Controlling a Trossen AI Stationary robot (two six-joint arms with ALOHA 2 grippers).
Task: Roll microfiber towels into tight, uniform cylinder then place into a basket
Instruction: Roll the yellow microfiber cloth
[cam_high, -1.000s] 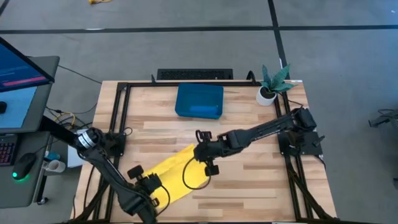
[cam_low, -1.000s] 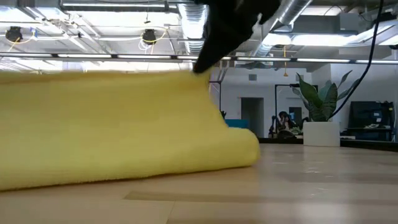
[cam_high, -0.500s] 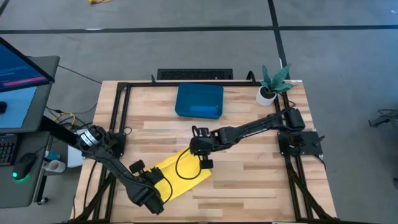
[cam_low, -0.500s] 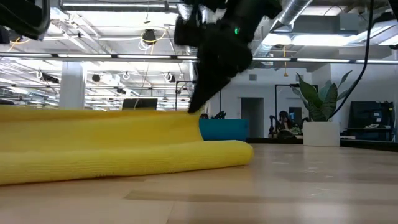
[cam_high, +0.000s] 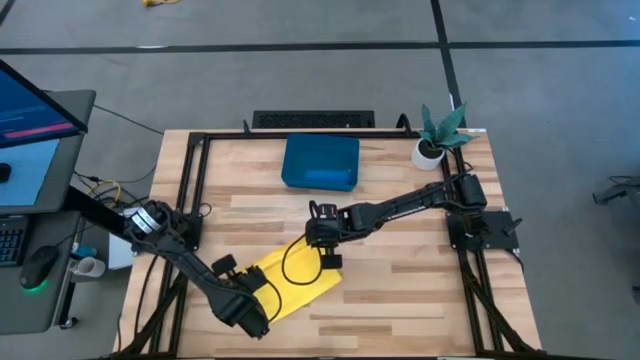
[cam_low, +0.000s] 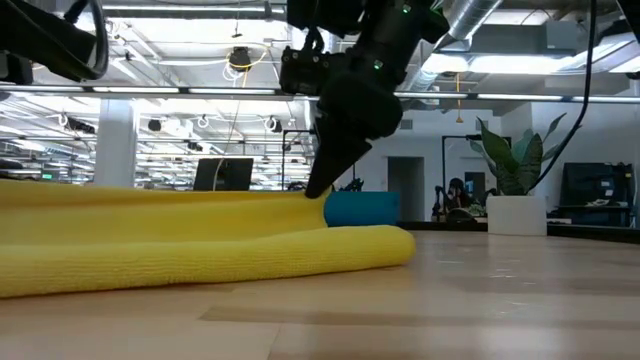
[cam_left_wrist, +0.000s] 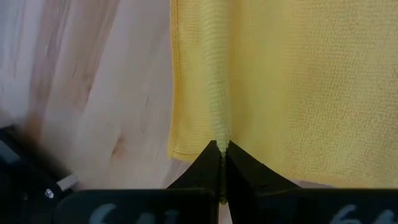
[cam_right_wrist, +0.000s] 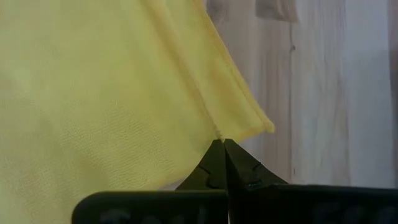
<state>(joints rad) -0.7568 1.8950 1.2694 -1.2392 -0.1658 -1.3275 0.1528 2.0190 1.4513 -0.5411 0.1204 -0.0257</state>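
Left end effector (cam_high: 252, 308): pinched on yellow towel (cam_high: 292, 278), worktop's near edge.
Right end effector (cam_high: 318, 238): pinched on towel's far edge.

A pale wooden bench (cam_high: 400, 290) is seen. On it are laid a folded yellow towel (cam_high: 290, 285), a blue basket (cam_high: 320, 162) and a potted plant (cam_high: 432, 148).

Yellow towel (cam_high: 285, 281), teal-blue basket (cam_high: 320, 161)
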